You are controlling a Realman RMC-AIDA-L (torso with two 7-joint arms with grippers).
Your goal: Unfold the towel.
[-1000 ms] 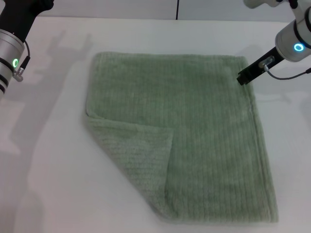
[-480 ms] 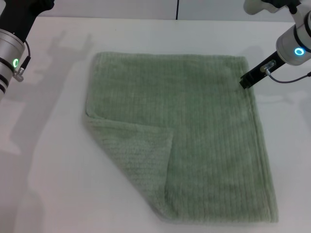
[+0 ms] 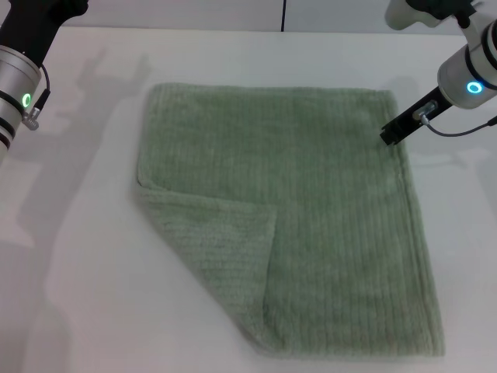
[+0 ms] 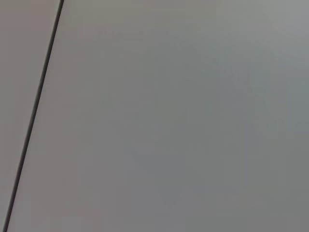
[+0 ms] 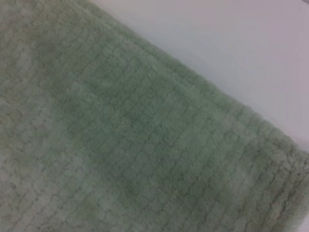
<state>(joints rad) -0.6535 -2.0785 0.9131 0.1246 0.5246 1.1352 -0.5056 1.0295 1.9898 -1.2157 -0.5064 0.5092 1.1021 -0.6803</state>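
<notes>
The pale green towel lies spread on the white table in the head view. Its near left corner is folded over onto the cloth as a triangular flap. My right gripper hovers at the towel's far right corner, just over its right edge. The right wrist view shows the towel's ribbed surface and its hemmed edge close up, with bare table beyond. My left arm stays at the far left, away from the towel, and its gripper is out of view.
The white table surrounds the towel on all sides, with open room on the left. A dark seam runs up the wall behind the table. The left wrist view shows only a plain grey surface with a dark line.
My right gripper has shifted slightly, staying at the towel's far right corner. The towel and the left arm have not moved.
</notes>
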